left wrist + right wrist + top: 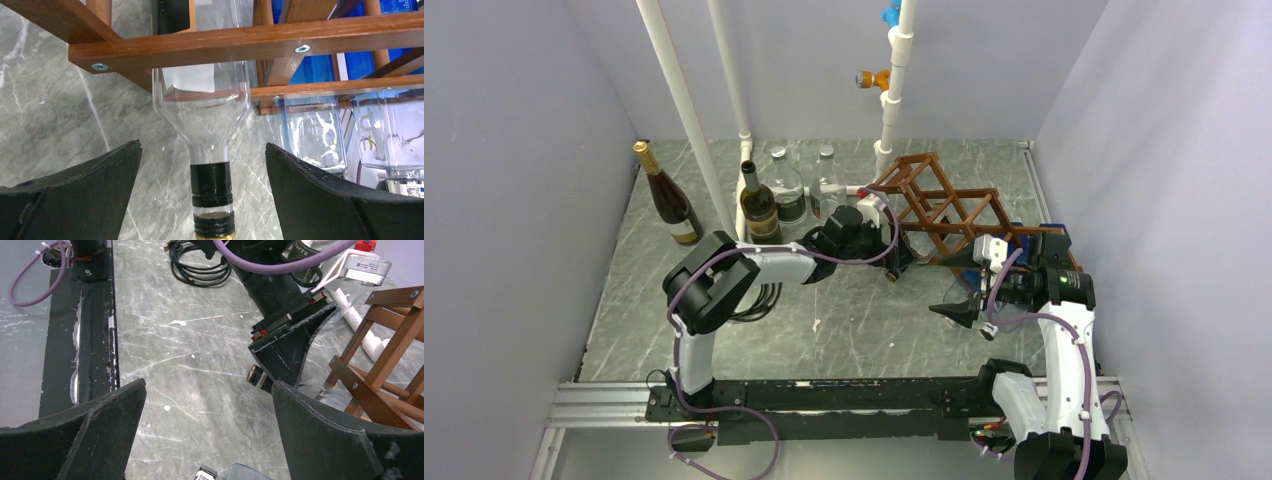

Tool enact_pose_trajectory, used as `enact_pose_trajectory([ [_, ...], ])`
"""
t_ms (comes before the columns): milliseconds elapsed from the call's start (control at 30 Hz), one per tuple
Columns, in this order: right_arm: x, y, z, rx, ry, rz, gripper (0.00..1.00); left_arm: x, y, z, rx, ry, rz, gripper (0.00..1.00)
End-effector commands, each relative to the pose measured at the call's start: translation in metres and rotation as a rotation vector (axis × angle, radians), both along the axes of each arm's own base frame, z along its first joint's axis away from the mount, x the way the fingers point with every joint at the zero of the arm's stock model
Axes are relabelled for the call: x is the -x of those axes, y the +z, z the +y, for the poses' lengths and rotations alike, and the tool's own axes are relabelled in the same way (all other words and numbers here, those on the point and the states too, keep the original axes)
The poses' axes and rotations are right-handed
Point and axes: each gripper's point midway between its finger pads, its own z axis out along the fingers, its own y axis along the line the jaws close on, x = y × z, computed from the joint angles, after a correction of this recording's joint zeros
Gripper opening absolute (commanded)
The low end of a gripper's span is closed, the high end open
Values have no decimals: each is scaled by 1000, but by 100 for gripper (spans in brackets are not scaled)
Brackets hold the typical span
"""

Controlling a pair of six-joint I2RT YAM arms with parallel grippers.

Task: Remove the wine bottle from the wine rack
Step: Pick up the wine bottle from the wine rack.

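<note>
The reddish-brown wine rack (954,205) stands at the back right of the table. A clear wine bottle (202,100) with a black neck capsule lies in a lower cell, under a wooden bar of the rack (225,42), neck pointing out at my left gripper. My left gripper (202,145) is open, its black fingers (90,185) on either side of the neck and apart from it. In the top view it is at the rack's front (889,255). My right gripper (209,385) is open and empty above the table, in front of the rack's right end (964,300).
Several bottles stand at the back left: a dark one (669,205), a green one (759,205) and two clear ones (786,185). White pipes (686,110) rise behind them. The left gripper (287,347) and rack (385,365) show in the right wrist view. A cable coil (200,265) lies nearby.
</note>
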Motion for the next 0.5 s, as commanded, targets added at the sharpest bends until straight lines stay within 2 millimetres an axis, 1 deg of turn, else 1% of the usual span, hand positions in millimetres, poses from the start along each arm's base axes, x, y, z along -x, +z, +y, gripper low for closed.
enact_pose_trajectory([
  [0, 1, 4, 2, -23, 20, -36, 100, -8, 28, -20, 107, -14, -38, 99],
  [467, 3, 3, 3, -25, 26, -40, 100, -21, 19, -33, 150, 12, -26, 100],
])
